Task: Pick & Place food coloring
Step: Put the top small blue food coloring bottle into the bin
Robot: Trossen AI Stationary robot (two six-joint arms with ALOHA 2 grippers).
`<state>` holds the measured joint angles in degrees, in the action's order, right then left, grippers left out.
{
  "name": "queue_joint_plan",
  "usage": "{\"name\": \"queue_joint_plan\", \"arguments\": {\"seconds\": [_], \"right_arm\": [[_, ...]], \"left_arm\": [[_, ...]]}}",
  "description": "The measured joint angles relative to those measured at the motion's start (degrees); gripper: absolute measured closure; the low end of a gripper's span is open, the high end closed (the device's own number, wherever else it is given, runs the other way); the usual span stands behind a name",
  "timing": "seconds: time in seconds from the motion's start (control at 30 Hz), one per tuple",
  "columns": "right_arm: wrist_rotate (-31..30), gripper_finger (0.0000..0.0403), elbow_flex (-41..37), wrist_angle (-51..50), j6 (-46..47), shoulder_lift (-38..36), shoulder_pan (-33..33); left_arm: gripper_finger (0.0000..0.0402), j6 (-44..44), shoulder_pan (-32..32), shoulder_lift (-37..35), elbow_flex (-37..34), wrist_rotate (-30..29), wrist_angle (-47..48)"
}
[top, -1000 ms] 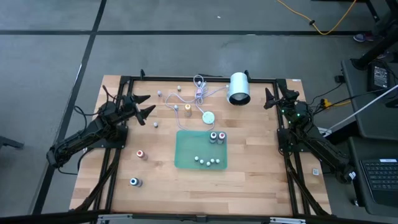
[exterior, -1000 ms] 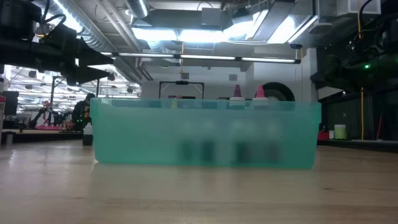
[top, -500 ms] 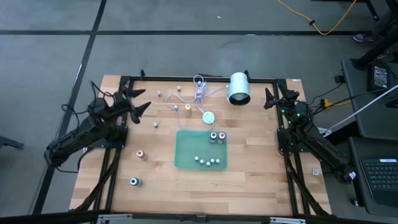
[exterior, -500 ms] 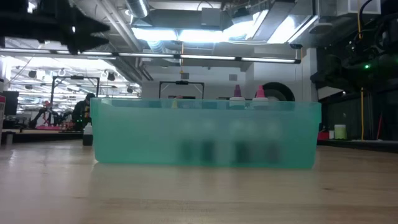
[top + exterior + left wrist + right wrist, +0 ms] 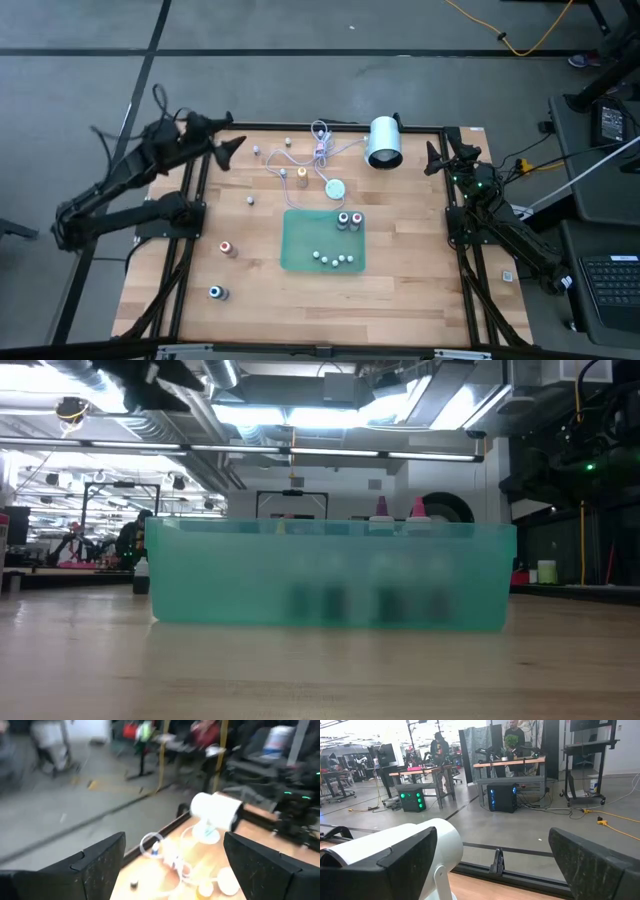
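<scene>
At the far left of the high view the left arm is raised and stretched out over the counter's (image 5: 400, 290) back left corner, its upper links angling up from a base beside the counter's left edge, and the left gripper (image 5: 222, 142) hangs in the air with its fingers spread apart and nothing between them — in the left wrist view both dark fingers (image 5: 97, 857) frame open space. Below that arm, on the left part of the wood, stand two loose food coloring bottles: a red-topped bottle (image 5: 226, 247) near the middle of the left side and a blue-topped bottle (image 5: 214, 292) nearer the front edge. Farther in, close to the back, an orange-topped bottle (image 5: 301, 176) stands beside a coiled white cable (image 5: 320, 150), which leads to a small white round disc (image 5: 334, 187). At the centre sits the green tray (image 5: 300, 235), holding two dark bottles (image 5: 349, 220) side by side in its back right corner and a row of small white-topped bottles (image 5: 332, 259) along its front wall; the low view shows the tray's translucent wall across the frame with blurred dark shapes behind it. Behind the tray and to its right a large white cylinder (image 5: 384, 142) lies at the back edge. At the right the right arm is folded along the counter's right side — the right gripper (image 5: 436, 158) rests near the back right corner, its fingers wide apart and empty, pointing toward the cylinder, well apart from every bottle.
</scene>
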<state>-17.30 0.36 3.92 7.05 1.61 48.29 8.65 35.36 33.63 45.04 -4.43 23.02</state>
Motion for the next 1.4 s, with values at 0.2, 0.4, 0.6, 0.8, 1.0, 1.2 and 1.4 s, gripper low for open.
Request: {"name": "queue_joint_plan", "arguments": {"seconds": [0.2,0.4,0.6,0.8,1.0,1.2,1.4], "right_arm": [[0.0,0.0019,0.0,0.0,0.0,0.0,0.0],[0.0,0.0019,0.0,0.0,0.0,0.0,0.0],[0.0,0.0019,0.0,0.0,0.0,0.0,0.0],[0.0,0.0019,0.0,0.0,0.0,0.0,0.0],[0.0,0.0019,0.0,0.0,0.0,0.0,0.0],[0.0,0.0019,0.0,0.0,0.0,0.0,0.0],[0.0,0.0019,0.0,0.0,0.0,0.0,0.0]], "left_arm": [[0.0068,7.2,-4.4,10.8,10.2,-8.8,7.2],[0.0068,13.4,-8.2,19.7,16.5,-16.0,8.9],[0.0068,13.0,-7.9,29.1,22.1,-20.3,9.1],[0.0068,7.5,-5.0,38.9,28.0,-17.3,10.9],[0.0068,-0.1,-2.0,47.0,30.9,-7.8,11.0],[0.0068,-8.6,0.4,52.6,31.1,-3.3,9.7],[0.0068,-19.3,1.7,56.6,31.1,-0.4,5.8]]}}
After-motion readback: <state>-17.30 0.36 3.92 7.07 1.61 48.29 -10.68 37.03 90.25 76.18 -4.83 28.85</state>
